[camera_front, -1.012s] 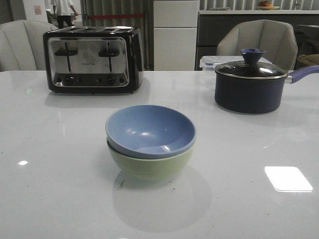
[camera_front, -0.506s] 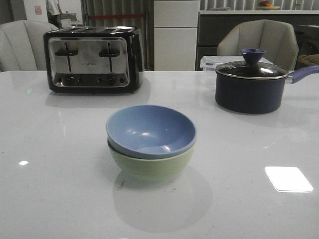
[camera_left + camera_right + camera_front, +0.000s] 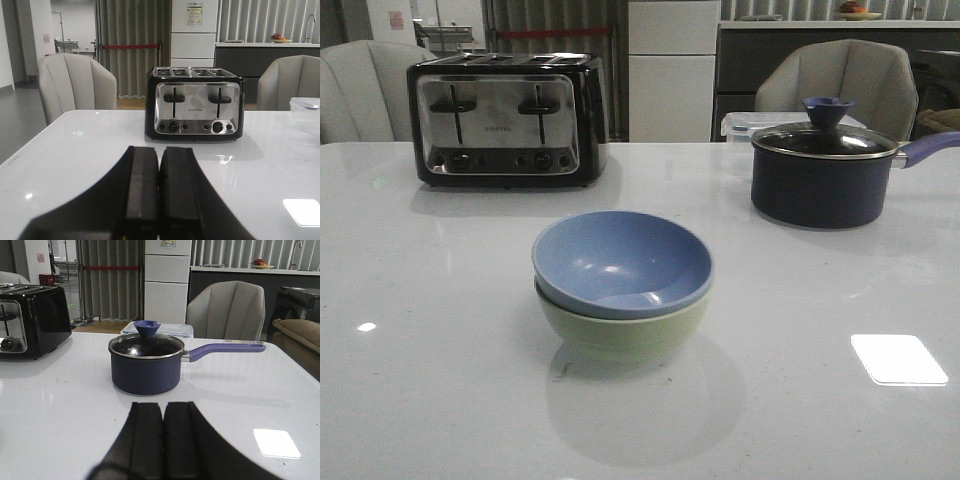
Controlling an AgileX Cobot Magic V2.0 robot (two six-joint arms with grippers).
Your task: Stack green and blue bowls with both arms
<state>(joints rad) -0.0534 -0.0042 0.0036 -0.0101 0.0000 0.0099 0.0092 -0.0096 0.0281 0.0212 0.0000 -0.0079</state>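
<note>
The dusty blue bowl (image 3: 620,262) sits nested inside the pale green bowl (image 3: 620,335) at the middle of the white table in the front view. Neither arm shows in the front view. My left gripper (image 3: 159,152) is shut and empty, low over the table and facing the toaster. My right gripper (image 3: 163,407) is shut and empty, low over the table and facing the saucepan. The bowls do not show in either wrist view.
A black and chrome toaster (image 3: 505,120) stands at the back left; it also shows in the left wrist view (image 3: 195,103). A dark navy lidded saucepan (image 3: 825,172) with a purple handle stands at the back right, also in the right wrist view (image 3: 145,365). Grey chairs stand beyond the table.
The bowls, toaster and saucepan have not moved. A person in the far background at the upper left has gone out of view.
</note>
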